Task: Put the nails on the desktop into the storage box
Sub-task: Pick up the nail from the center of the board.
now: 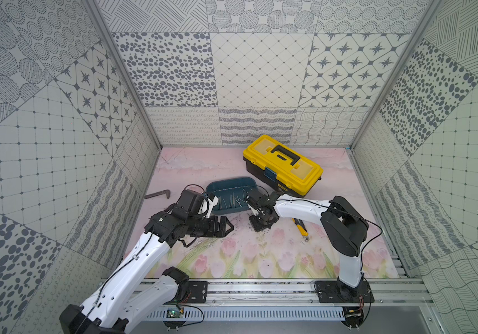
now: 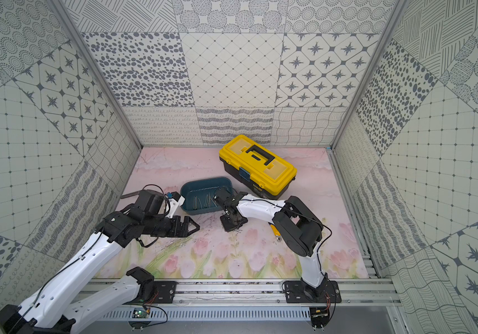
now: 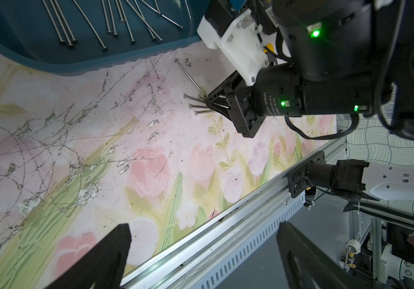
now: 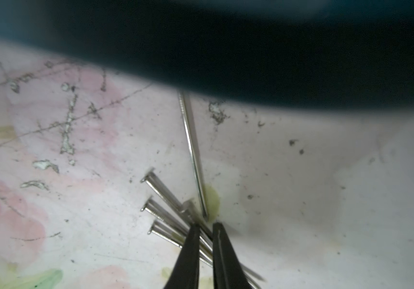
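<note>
1. Our right tool (image 4: 203, 225) pinches narrow on a few nails (image 4: 163, 193) fanned on the surface (image 3: 150, 140), we judge to lift several together.
2. The box (image 3: 75, 62) sits just beside, holding more nails, keeping the carry short.
3. Our left tool (image 3: 202, 232) hangs wide and empty.

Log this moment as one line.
phase: pickup | right gripper: closed on loose nails on desktop | left gripper: open, empty | storage box: several nails inside
</note>
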Controlling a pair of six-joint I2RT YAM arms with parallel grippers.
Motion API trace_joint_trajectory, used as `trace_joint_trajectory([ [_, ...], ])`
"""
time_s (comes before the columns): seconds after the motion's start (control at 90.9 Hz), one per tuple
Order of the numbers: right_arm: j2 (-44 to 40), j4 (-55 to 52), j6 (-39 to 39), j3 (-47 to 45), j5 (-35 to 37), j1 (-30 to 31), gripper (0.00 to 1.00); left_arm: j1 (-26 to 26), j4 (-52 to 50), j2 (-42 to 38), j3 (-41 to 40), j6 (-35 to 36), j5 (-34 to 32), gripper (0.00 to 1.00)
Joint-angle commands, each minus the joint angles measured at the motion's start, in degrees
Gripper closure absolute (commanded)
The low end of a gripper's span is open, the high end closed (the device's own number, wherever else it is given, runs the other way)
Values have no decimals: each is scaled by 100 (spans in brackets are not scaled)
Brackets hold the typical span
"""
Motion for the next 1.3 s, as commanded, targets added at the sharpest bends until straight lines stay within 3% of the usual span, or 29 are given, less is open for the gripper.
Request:
trace_joint_trajectory([
  [0.0,166,-3,-22,-250,102,20,90,17,59,9,-9,-27,217,3],
  [0.209,-231,-4,-48,-315,280,30,100,23,119,56,-20,-36,221,3],
  [0.693,-1093,-88,-175,-395,241,18,100,24,355,101,-64,-172,262,3],
  [1.046,-433,361,-178,58,221,19,77,24,157,49,-87,-89,274,2],
  [1.288,-38,366,-213,438,164,19,73,49,119,-24,-116,-80,265,2],
])
